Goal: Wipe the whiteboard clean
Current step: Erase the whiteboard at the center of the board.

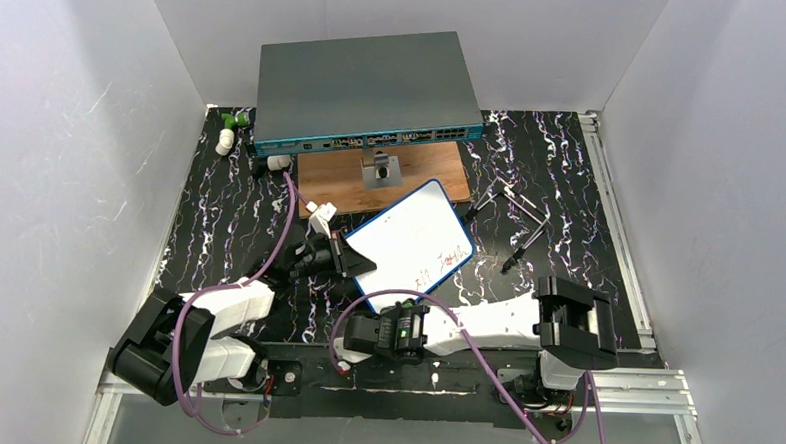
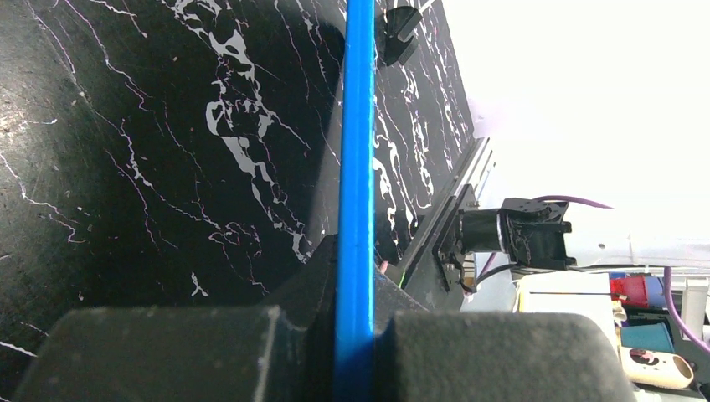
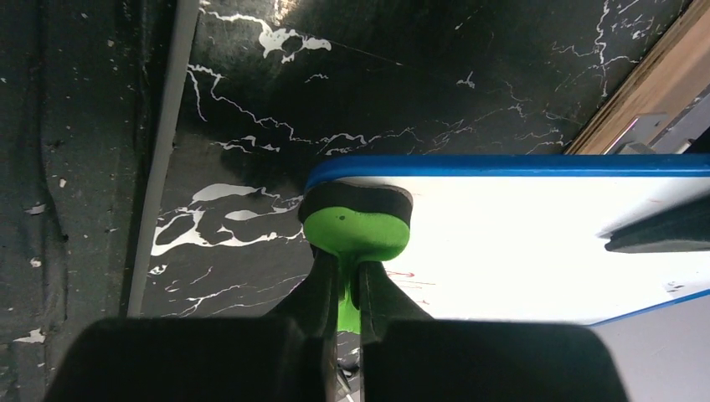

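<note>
Just ahead of the two arm bases, the whiteboard [image 1: 409, 228] sits at an angle on the black marbled surface [image 1: 229, 215]. Its far corner is close to the brown wooden board [image 1: 336, 179], which lies in front of the grey network switch [image 1: 365, 86]. The left hand [image 1: 346, 252] is closed tight on the board's left side, and its wrist view shows the thin blue frame running edge-on between the fingers [image 2: 209, 352]. I judge this grip is there to pin the board, so that rubbing does not push it across the smooth surface. From these views I cannot tell whether the board lies fully flat or is lifted a little on that side. The right hand [image 1: 373, 309] is also closed, pinching the stem of a green eraser [image 3: 356, 230] with the dark felt pad facing away from the fingers. The pad meets the white face right at a rounded corner, just inside the blue rim. Holding the eraser by its narrow stem seems meant to let the whole pad lie against the board and keep the fingers off it. Red handwriting [image 1: 445, 259] shows on the near right part of the board, its nearest marks close beside the pad. I therefore judge the wiping barely begun, with a sweep across toward those marks called for next. The risk is the pad slipping off the corner.
</note>
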